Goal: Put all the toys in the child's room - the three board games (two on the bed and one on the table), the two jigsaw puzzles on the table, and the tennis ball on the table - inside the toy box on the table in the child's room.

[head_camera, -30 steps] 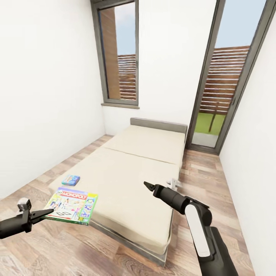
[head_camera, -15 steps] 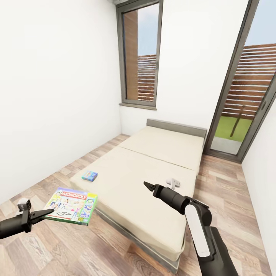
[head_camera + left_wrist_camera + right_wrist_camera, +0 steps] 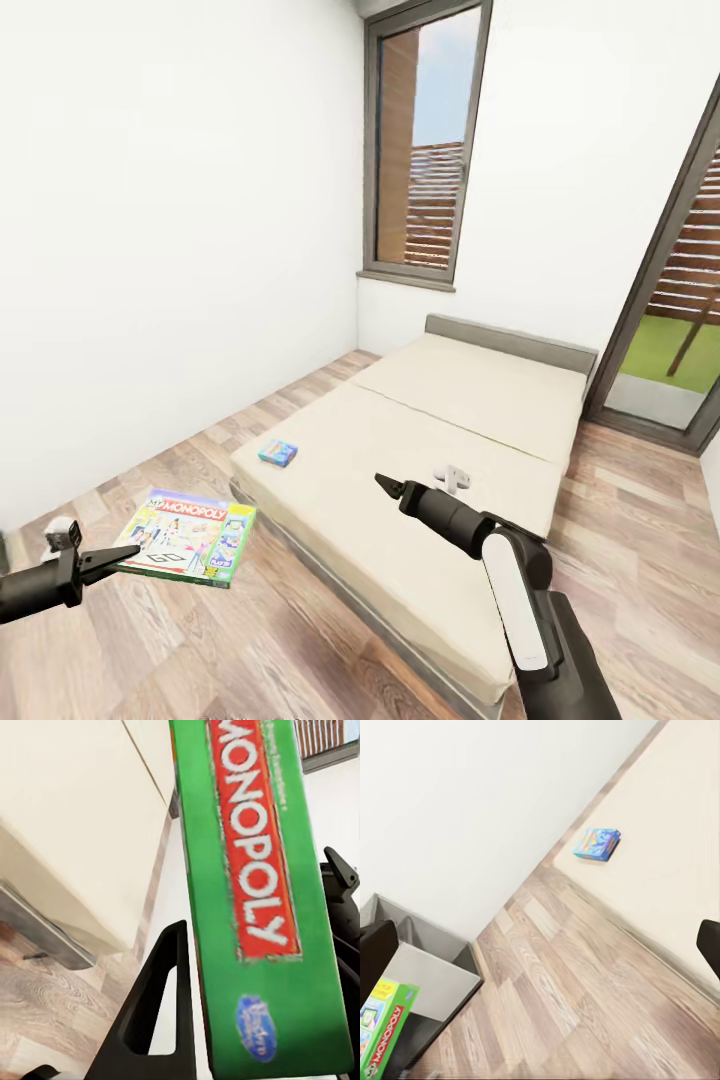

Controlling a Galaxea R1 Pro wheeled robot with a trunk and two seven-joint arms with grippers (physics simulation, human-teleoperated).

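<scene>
In the head view, your left gripper (image 3: 125,553) clamps the green-edged Monopoly board game box (image 3: 188,536) above the wood-plank floor (image 3: 250,640). The small blue-teal game box (image 3: 277,453) lies on the beige bed (image 3: 440,470). Your right gripper (image 3: 385,486) looks closed, empty. In the left wrist view, black fingers (image 3: 161,1012) pinch the Monopoly edge.

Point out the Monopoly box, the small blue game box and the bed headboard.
Monopoly box (image 3: 190,536): head view, middle of its printed lid.
Small blue game box (image 3: 278,453): head view, centre of its top face, on the bed's near corner.
Bed headboard (image 3: 510,343): head view, middle of its grey top edge.
</scene>
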